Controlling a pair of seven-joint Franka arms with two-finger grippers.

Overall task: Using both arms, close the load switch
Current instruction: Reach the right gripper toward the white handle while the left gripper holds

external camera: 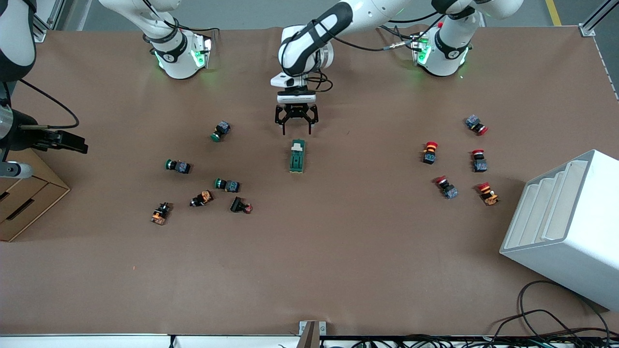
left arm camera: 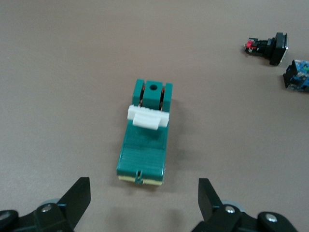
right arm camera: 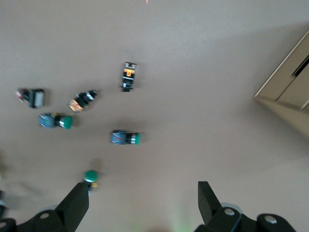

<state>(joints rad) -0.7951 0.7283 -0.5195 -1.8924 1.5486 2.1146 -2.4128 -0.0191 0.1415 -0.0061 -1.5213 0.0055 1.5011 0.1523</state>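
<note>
The load switch (external camera: 297,155), a dark-green block with a whitish lever (left arm camera: 147,117) across it, lies flat mid-table. It fills the middle of the left wrist view (left arm camera: 145,145). My left gripper (external camera: 297,129) is open and empty over the bare table just off the switch's end that points to the arms' bases. In the left wrist view (left arm camera: 144,199) its fingers stand wide apart and do not touch the switch. My right gripper (external camera: 77,144) is open and empty, held high by the right arm's end of the table, and shows in the right wrist view (right arm camera: 142,193).
Several green and orange push buttons (external camera: 227,184) lie toward the right arm's end. Several red-capped ones (external camera: 429,152) lie toward the left arm's end. A white stepped bin (external camera: 566,227) stands near them. A cardboard box (external camera: 24,198) sits below the right gripper.
</note>
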